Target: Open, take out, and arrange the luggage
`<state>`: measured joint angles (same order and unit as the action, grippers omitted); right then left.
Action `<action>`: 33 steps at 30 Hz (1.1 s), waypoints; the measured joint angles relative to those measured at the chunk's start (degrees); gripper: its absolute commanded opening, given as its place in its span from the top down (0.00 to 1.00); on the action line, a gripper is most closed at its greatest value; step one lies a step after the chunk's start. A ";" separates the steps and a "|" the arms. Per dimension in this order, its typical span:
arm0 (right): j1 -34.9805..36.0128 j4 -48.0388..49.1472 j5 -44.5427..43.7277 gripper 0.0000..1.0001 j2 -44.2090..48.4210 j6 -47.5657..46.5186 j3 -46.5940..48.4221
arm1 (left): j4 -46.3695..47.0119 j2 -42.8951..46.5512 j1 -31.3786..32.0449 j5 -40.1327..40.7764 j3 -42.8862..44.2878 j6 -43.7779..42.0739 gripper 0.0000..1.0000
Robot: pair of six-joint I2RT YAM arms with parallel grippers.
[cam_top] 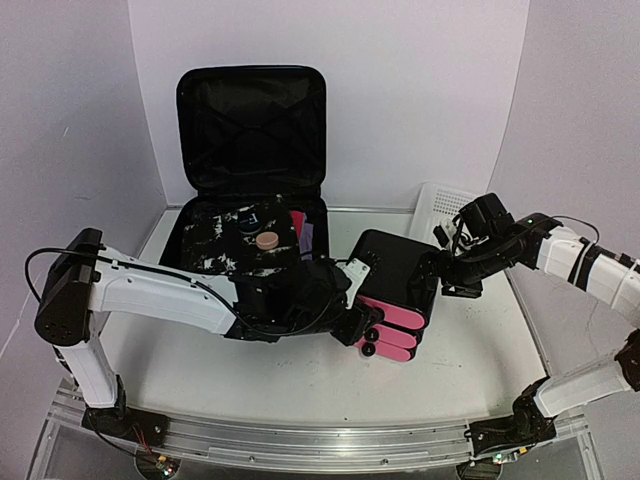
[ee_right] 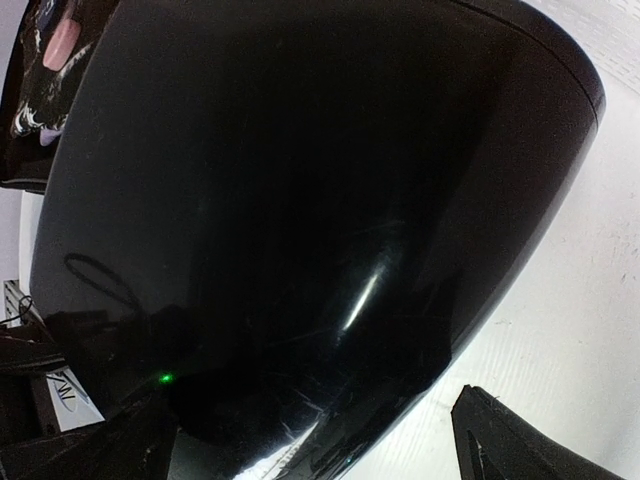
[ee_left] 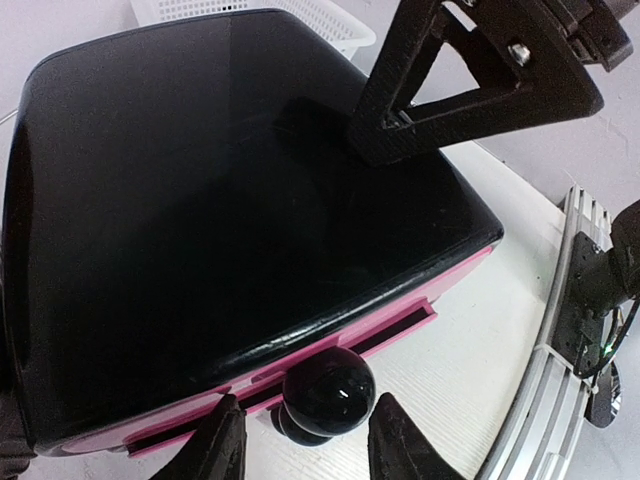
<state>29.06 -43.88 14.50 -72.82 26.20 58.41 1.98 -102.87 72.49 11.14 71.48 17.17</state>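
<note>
At back left on the white table (cam_top: 300, 390), the luggage (cam_top: 250, 110), a large black hard-shell suitcase, lying open with its fabric-lined lid upright against the wall and its lower half flat, packed with a black-and-white patterned bundle (cam_top: 225, 240) and a small round beige cap (cam_top: 267, 241). Reaching across in front of it from the left, the left gripper (ee_left: 305, 445), at the front of a glossy black box with pink drawer fronts (cam_top: 395, 275) set just right of the suitcase. Jaws partway apart, one finger (ee_left: 222, 440) on each side of a round black knob (ee_left: 328, 385) on the upper pink drawer front, a clear gap on the knob's left, the other finger close beside it, nothing gripped. At the box's far end, the right gripper (ee_right: 320, 455), jaws spread wide with the box's rounded black back between them. One triangular black finger (ee_left: 395, 130) against the top rear edge in the left wrist view, the other finger (ee_right: 530, 440) clear of the shell with white table showing between; no clamp on the box visible. Behind the box at far right, a white mesh plastic basket (cam_top: 440, 205) by the wall.
</note>
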 measured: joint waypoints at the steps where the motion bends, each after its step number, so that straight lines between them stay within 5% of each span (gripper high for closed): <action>1: 0.00 0.02 0.04 0.02 0.02 0.07 -0.04 | -0.02 -0.28 -0.02 -0.22 0.13 -0.35 0.55; 4: 0.02 0.02 0.09 0.02 0.09 0.28 -0.11 | -0.15 -0.61 -0.02 -0.96 0.20 -1.16 0.46; 11: 0.02 0.39 0.20 0.02 0.09 0.87 -0.22 | 0.90 2.80 -0.42 -2.62 -4.79 -2.89 0.01; 15: 0.02 1.40 0.09 0.02 0.24 3.17 -0.83 | 2.54 9.29 -0.87 -3.74 -12.35 -0.61 0.01; 24: 0.00 9.66 3.13 0.02 1.25 11.72 -5.73 | 12.87 9.57 -0.92 -6.78 -20.20 9.44 0.31; 28: -0.02 13.66 4.52 0.02 2.14 15.43 -8.39 | 17.62 4.83 -1.07 -7.67 -20.24 12.81 0.33; 33: 0.33 15.76 5.03 0.02 2.47 18.03 -9.60 | 18.91 0.61 -1.57 -8.04 -19.67 15.47 0.24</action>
<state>29.39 -28.12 19.53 -70.35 44.23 48.82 20.88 -102.26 70.91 3.09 51.81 32.64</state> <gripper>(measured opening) 0.984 0.720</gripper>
